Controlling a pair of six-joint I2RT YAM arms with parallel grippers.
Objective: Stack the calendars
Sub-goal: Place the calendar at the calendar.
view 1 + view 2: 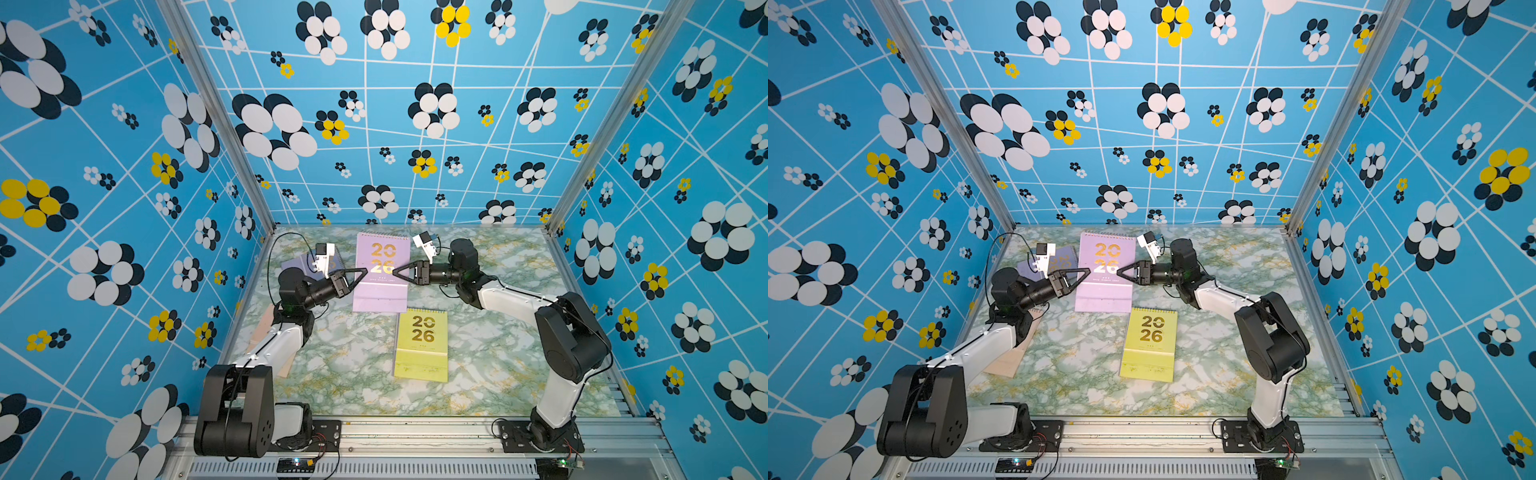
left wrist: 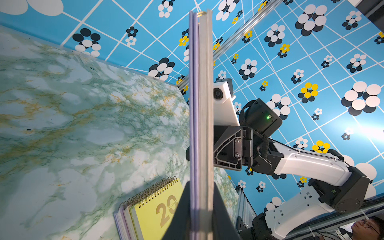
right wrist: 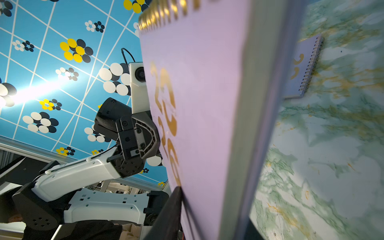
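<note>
**Lavender calendar held between both pincers, handover next**

My left gripper is clamped tight on the left edge of a lavender calendar. The left wrist view shows its page block pinched between my fingers. My right gripper straddles the opposite edge with its jaws partly apart, and I cannot tell whether they bite. The calendar hangs between the two, clear of the table, with the gold "20 26" cover facing up and the spiral toward the back wall.

Just nearer the front of the rig lies the yellow-green calendar, flat. Lavender edges show beneath it in the left wrist view, so I judge it tops a pile already begun. A second lavender calendar lies behind my left wrist, and a peach calendar lies under my left forearm.

I judge this to be the handover step, from my left gripper to my right. The next move calls for the right gripper to close on the calendar and the left to let go. The right arm must then keep the calendar level, square spiral over spiral, lower it, and let go.
</note>
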